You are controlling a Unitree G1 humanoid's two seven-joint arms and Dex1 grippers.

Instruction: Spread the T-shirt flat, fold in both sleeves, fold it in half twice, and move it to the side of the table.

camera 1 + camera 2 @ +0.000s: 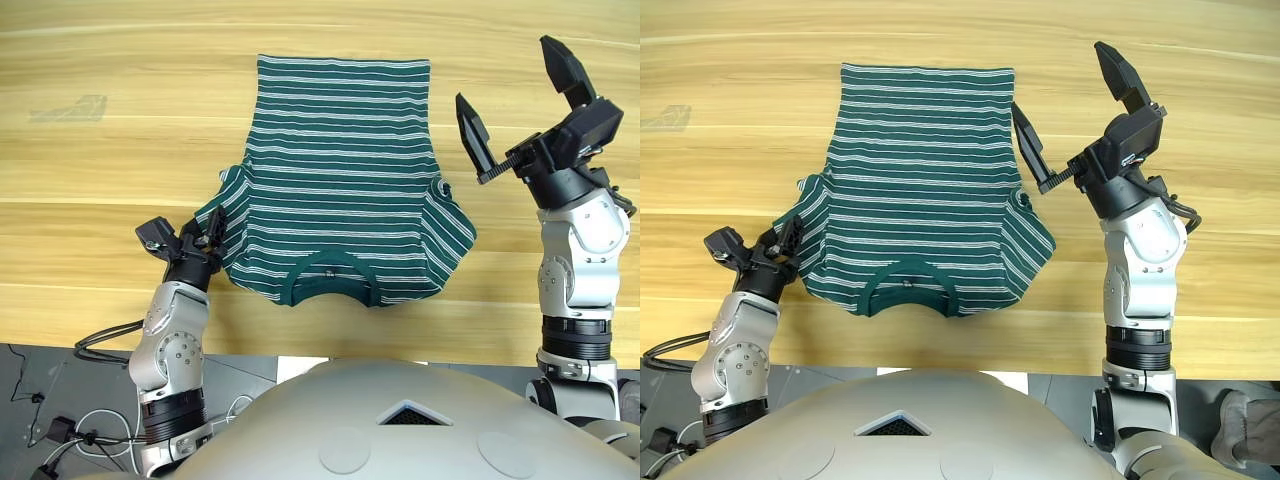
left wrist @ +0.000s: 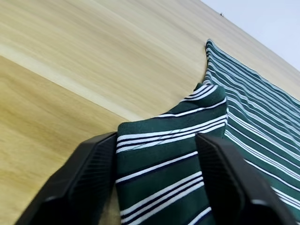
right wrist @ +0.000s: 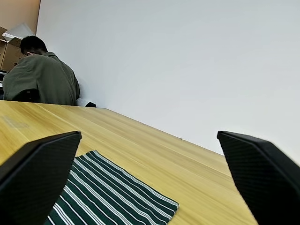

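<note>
Wooden table (image 1: 100, 200) carries the T-shirt (image 1: 340, 170) in its middle, hem toward 12 o'clock and collar toward 6 o'clock. At the shirt's 8 o'clock the left gripper (image 1: 192, 238) pinches the left sleeve (image 2: 164, 159), with cloth filling its gap. At 2 o'clock the right gripper (image 1: 505, 72) hangs above the table, fingers spread wide, holding nothing. I judge the cloth light, soft and limp; the sleeve edges and hem corners should give good holds.
</note>
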